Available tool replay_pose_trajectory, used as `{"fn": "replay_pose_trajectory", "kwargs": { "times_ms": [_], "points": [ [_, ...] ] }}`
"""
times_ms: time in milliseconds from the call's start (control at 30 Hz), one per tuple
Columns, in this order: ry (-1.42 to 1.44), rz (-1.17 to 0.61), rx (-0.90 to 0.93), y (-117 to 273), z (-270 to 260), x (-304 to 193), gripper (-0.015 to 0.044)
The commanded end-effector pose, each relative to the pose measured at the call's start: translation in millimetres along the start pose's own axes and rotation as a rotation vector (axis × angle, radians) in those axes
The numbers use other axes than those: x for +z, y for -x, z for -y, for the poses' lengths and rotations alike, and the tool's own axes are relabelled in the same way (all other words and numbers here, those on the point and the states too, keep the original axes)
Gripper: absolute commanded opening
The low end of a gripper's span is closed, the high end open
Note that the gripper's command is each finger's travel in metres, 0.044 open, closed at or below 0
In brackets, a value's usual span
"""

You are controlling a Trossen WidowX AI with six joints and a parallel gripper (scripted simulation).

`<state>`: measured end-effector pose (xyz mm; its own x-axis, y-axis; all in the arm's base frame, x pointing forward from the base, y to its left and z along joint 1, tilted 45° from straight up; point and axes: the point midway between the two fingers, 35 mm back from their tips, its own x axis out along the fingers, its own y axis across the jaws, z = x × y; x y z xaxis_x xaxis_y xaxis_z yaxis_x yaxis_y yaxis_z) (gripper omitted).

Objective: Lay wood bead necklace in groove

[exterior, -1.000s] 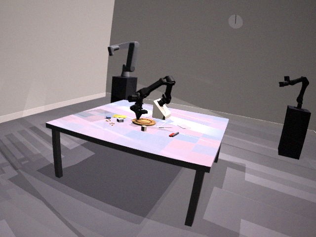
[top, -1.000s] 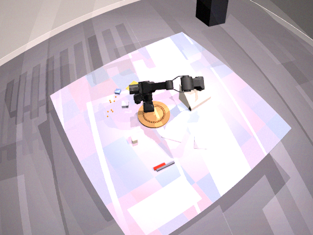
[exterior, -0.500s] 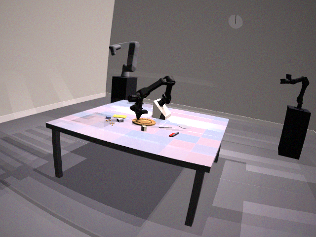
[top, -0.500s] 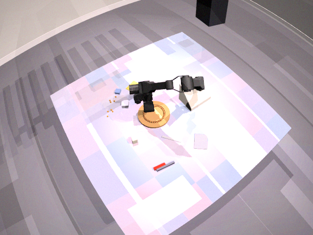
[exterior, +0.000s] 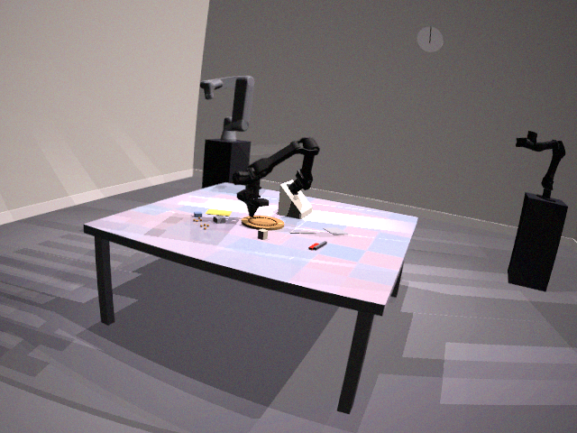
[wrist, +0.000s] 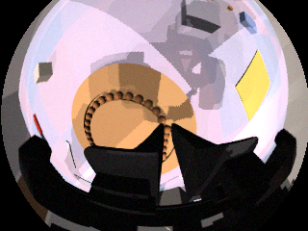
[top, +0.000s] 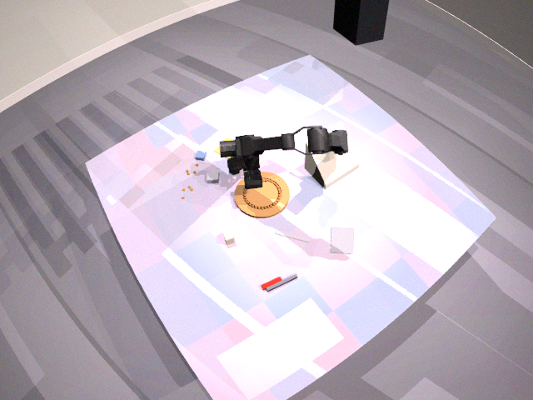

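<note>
The round wooden bead board [top: 284,197] [exterior: 245,225] [wrist: 140,74] lies flat on the table. The brown wood bead necklace [top: 261,208] [wrist: 129,95] lies on it as a loop, along the ring groove at the left and top in the wrist view. Near the fingers, the groove's thin dark line shows just outside the beads. My gripper [exterior: 251,216] [wrist: 167,127] is low over the board's edge region, shut on the necklace, with beads showing between and below the fingertips. The fingers hide the loop's near part in the wrist view.
Beside the board are a grey block [top: 211,177] [wrist: 199,23], a blue block [top: 200,155] [wrist: 247,22], a yellow sheet [exterior: 218,213] [wrist: 253,87] and several small orange balls. A beige cube [top: 229,239] [wrist: 43,72], a red-and-grey pen [top: 281,282], a thin rod [top: 292,237], a pale square [top: 341,240] and a sloped stand [top: 341,171] also lie around.
</note>
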<state>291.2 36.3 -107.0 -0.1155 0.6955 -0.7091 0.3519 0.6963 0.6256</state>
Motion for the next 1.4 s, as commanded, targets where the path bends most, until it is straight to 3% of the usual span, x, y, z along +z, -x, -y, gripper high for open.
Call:
{"fn": "replay_pose_trajectory", "kwargs": {
  "times_ms": [0,300,867,1367],
  "points": [
    [0.001,-0.003,-0.003,-1.6,2.1,0.2,0.0],
    [0.001,-0.003,-0.003,-8.6,2.1,0.1,0.0],
    [0.0,-0.003,-0.002,-4.2,1.6,0.1,0.044],
    [0.001,-0.003,-0.003,-0.6,1.6,0.1,0.044]
  ]
}}
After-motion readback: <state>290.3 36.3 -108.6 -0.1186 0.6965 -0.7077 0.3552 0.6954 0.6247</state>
